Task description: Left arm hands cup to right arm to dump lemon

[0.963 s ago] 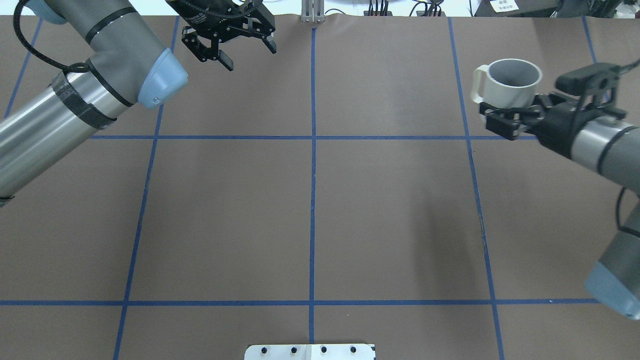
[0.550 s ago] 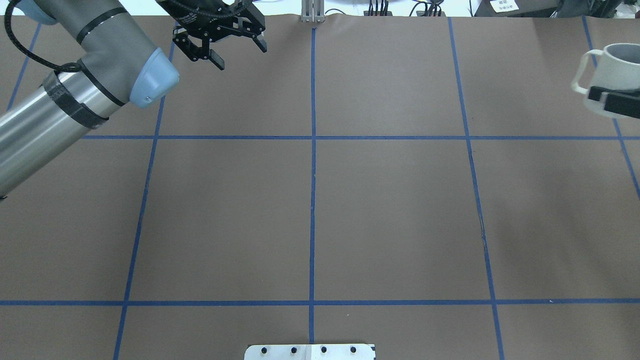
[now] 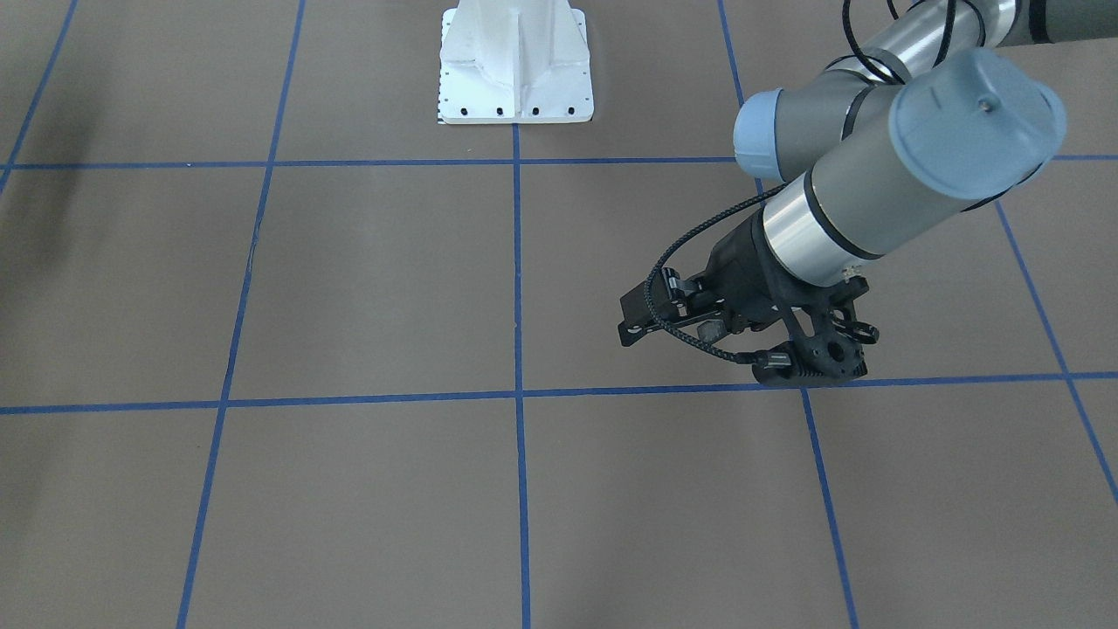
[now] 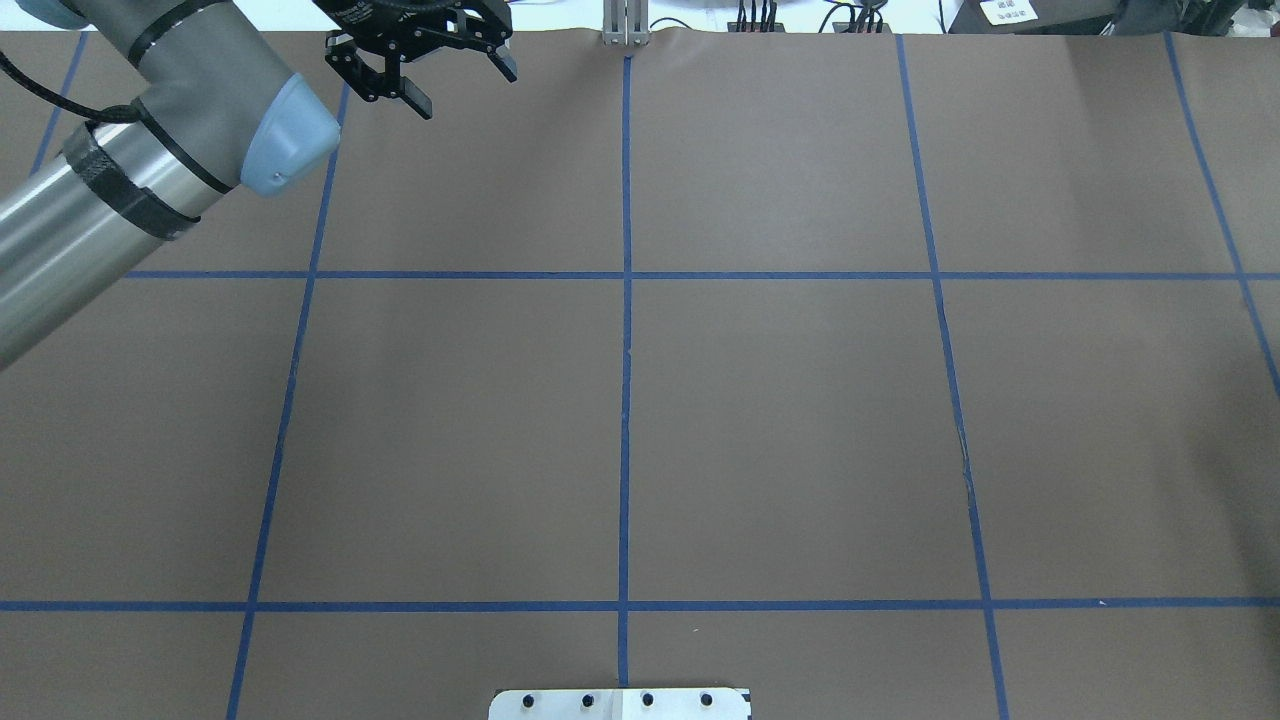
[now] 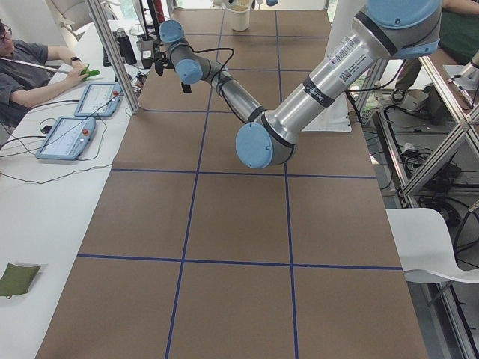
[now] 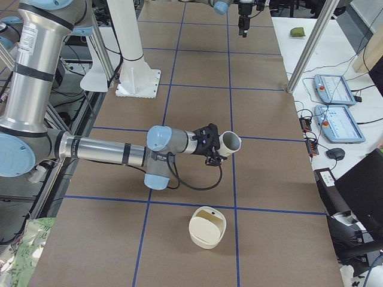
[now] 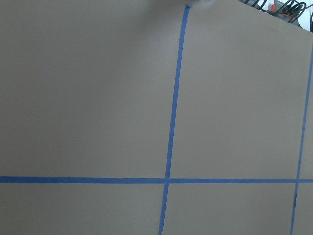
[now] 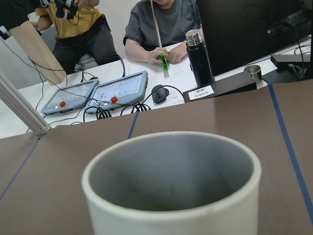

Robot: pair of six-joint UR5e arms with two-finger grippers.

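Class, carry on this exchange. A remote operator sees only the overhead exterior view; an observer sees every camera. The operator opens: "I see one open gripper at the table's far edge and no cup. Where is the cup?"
Observer: The exterior right view shows the cup at the tip of the right gripper.
Operator: Is the lemon inside it?
Observer: In the right wrist view, the part of its grey inside that shows holds no lemon.
Operator: Is anything near it?
Observer: A cream open-topped container stands on the table, nearer that side camera than the cup.
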